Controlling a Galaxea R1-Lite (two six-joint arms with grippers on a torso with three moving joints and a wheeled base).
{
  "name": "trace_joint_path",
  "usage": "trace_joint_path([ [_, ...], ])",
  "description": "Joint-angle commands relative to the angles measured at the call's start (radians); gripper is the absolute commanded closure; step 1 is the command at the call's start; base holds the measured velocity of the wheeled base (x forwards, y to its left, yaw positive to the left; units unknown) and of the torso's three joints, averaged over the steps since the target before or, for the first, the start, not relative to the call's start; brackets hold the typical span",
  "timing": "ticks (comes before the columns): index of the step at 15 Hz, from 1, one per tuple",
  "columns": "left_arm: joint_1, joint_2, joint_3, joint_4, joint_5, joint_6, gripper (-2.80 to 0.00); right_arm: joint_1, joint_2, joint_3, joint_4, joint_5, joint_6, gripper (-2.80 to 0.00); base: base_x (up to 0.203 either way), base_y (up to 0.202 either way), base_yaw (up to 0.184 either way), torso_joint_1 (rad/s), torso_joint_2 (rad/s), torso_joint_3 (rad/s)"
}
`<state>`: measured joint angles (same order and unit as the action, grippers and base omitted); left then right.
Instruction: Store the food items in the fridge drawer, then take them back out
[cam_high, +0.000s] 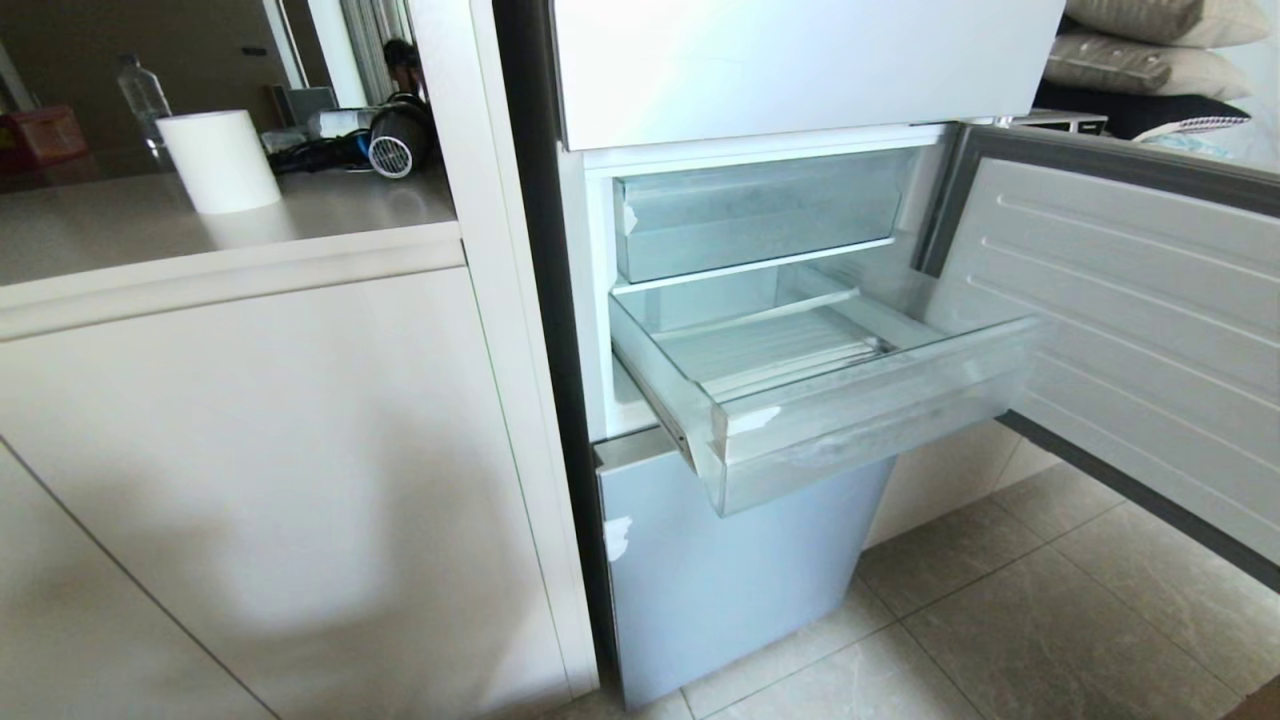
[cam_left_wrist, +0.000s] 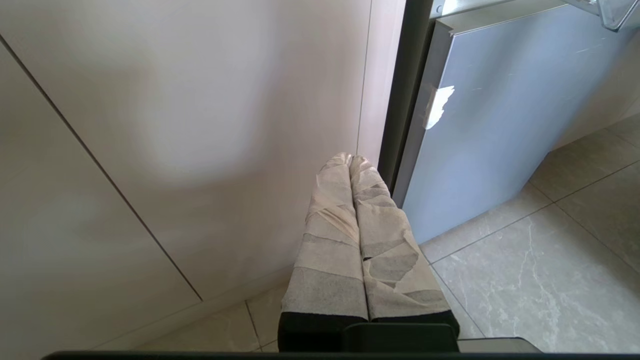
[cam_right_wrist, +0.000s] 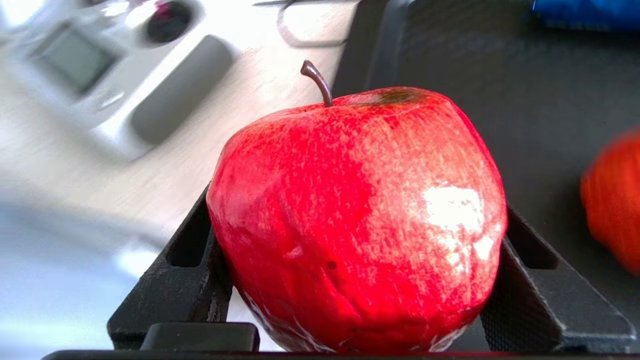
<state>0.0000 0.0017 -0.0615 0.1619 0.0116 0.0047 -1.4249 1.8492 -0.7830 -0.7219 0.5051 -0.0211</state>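
Observation:
A glossy red apple (cam_right_wrist: 357, 220) with a brown stem fills the right wrist view. My right gripper (cam_right_wrist: 356, 235) is shut on it, one black finger (cam_right_wrist: 185, 260) pressed against each side. The apple hangs above a black surface (cam_right_wrist: 525, 100). The fridge drawer (cam_high: 870, 420) stands pulled out in the head view, clear plastic with a frosted front and white tape at its corner, and nothing lies in it. Neither arm shows in the head view. My left gripper (cam_left_wrist: 350, 160), its fingers wrapped in tape, is shut and empty, low beside the fridge's lower door panel (cam_left_wrist: 500, 110).
Another red-orange fruit (cam_right_wrist: 612, 200) lies on the black surface beside the apple. A shorter clear bin (cam_high: 760, 215) sits above the drawer. The fridge door (cam_high: 1150, 330) hangs open at the right. White cabinets (cam_high: 250, 480) and a counter with a paper roll (cam_high: 220, 160) stand at the left.

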Motion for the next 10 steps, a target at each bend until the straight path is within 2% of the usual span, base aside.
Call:
trace_joint_path([
  [1, 0.000, 0.001, 0.000, 0.001, 0.001, 0.000, 0.00, -0.003, -0.188, 0.134, -0.004, 0.007, 0.000, 0.00, 0.000, 0.000, 0.000, 0.000, 0.00, 0.000],
  [6, 0.001, 0.000, 0.000, 0.001, 0.001, 0.000, 0.00, 0.029, -0.466, 0.380, 0.002, 0.022, 0.000, 0.00, 0.000, 0.000, 0.000, 0.000, 0.00, 0.000],
  [7, 0.000, 0.000, 0.000, 0.001, 0.001, 0.000, 0.00, 0.052, -0.494, 0.413, 0.003, 0.024, 0.001, 0.00, 0.000, 0.000, 0.000, 0.000, 0.00, 0.000],
  [10, 0.000, 0.001, 0.000, 0.001, 0.001, 0.000, 0.00, 0.056, -0.520, 0.434, 0.004, 0.027, 0.000, 0.00, 0.000, 0.000, 0.000, 0.000, 0.00, 0.000],
])
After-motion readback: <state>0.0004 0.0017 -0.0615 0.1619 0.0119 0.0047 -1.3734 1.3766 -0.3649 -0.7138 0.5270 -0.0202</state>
